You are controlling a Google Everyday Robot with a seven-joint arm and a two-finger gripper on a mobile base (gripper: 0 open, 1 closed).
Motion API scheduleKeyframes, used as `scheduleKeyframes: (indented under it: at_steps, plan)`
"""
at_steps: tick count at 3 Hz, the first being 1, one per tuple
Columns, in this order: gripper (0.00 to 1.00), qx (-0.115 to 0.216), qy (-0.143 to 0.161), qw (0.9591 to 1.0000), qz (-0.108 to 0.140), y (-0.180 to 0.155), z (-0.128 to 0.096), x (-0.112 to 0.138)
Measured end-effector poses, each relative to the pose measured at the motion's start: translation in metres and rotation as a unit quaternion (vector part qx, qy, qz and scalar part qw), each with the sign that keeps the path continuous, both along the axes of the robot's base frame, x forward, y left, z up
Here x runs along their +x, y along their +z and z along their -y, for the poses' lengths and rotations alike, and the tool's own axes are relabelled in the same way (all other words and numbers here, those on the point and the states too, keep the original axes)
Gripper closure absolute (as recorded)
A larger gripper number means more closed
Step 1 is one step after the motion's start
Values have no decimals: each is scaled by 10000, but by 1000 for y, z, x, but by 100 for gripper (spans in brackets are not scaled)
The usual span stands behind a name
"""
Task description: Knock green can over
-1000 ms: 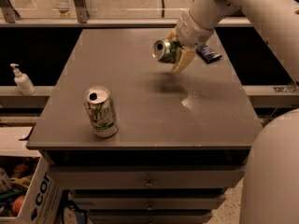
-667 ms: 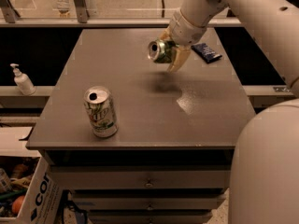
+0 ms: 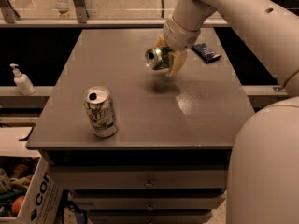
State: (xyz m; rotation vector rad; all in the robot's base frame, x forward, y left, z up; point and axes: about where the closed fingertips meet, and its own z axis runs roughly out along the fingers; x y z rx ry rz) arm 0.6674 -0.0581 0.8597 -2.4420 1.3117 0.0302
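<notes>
The green can (image 3: 157, 58) lies on its side in the air, its silver top facing left, a little above the middle back of the grey table (image 3: 140, 120). My gripper (image 3: 167, 56) reaches in from the upper right and is shut on the green can, with a yellowish finger (image 3: 178, 63) on its right side. A shadow of the can falls on the table just below it. A second can (image 3: 100, 112), mostly white and silver with a green logo, stands upright near the table's front left, well apart from the gripper.
A dark blue packet (image 3: 206, 52) lies at the back right of the table. A soap dispenser (image 3: 21, 80) stands on a ledge at the left. A cardboard box (image 3: 28, 197) sits on the floor at lower left. My white body (image 3: 266, 171) fills the lower right.
The gripper has carried the green can a little to the left and slightly lower. The white can has not moved.
</notes>
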Motion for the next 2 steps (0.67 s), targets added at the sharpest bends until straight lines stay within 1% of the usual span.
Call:
scheduleKeyframes:
  at_steps: [1, 2]
  plan:
    - [100, -236, 168, 9995, 100, -11, -3, -5]
    - [100, -445, 311, 9984, 147, -22, -6, -9]
